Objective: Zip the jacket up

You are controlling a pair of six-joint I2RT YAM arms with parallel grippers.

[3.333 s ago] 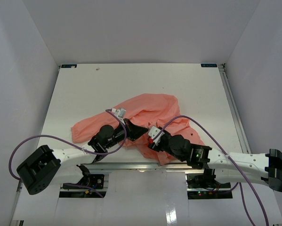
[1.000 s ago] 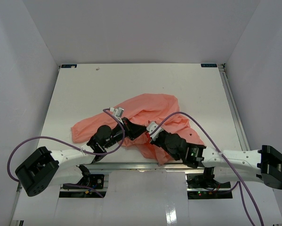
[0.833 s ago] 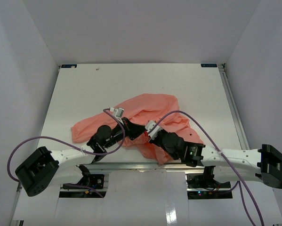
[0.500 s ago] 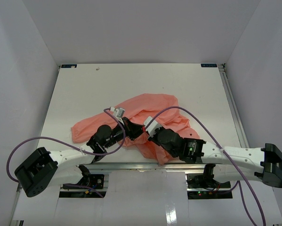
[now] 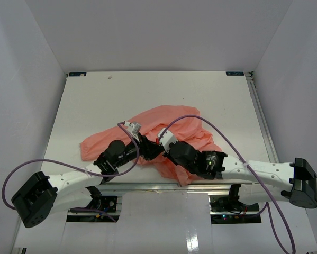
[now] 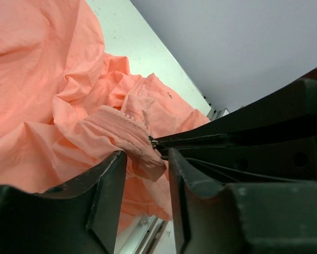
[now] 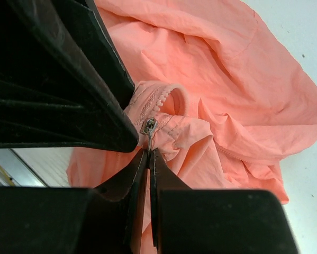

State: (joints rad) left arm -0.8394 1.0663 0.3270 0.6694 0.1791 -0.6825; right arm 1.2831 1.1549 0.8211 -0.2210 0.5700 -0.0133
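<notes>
Salmon-pink jacket lies crumpled on the white table, toward its near edge. The left gripper and right gripper meet at its near side. In the left wrist view, the left gripper is open around a fabric fold bearing zipper teeth. In the right wrist view, the right gripper is clamped on the metal zipper pull, just beside the left fingers.
</notes>
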